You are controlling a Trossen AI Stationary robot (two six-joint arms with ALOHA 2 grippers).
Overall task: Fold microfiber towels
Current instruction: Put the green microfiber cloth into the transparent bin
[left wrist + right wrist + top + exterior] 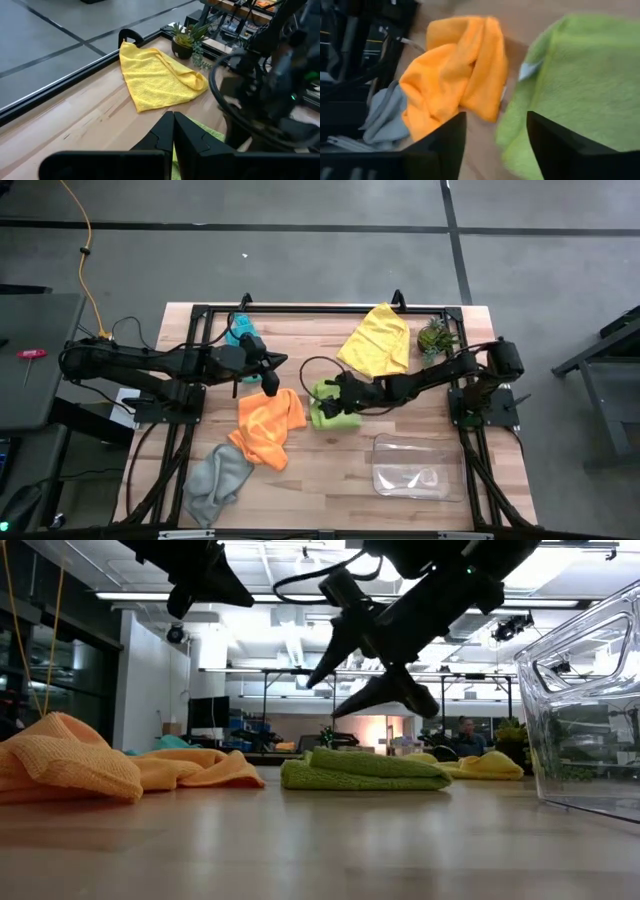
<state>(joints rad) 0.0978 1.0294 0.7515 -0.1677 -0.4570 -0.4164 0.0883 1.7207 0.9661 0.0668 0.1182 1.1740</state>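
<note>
A: R gripper (385, 690)?
B: Fingers apart, empty, just over the folded lime green towel (365, 772) mid-table, prob. just let go.
A: L gripper (268, 383)?
B: Pinched together, idle beside the orange towel (268, 426); yellow towel (378, 340) farther back, unfolded.

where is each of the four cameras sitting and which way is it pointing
High view: above the table, looking straight down; both arms show, the right gripper over the lime green towel.
Low view: at tabletop height, looking level across; the open right gripper hangs above the folded lime green towel.
Left wrist view: looks past the shut left gripper to the yellow towel.
Right wrist view: looks down between its open fingers at the orange towel.
Shared: the lime green towel shows in high, low and right wrist views.
</note>
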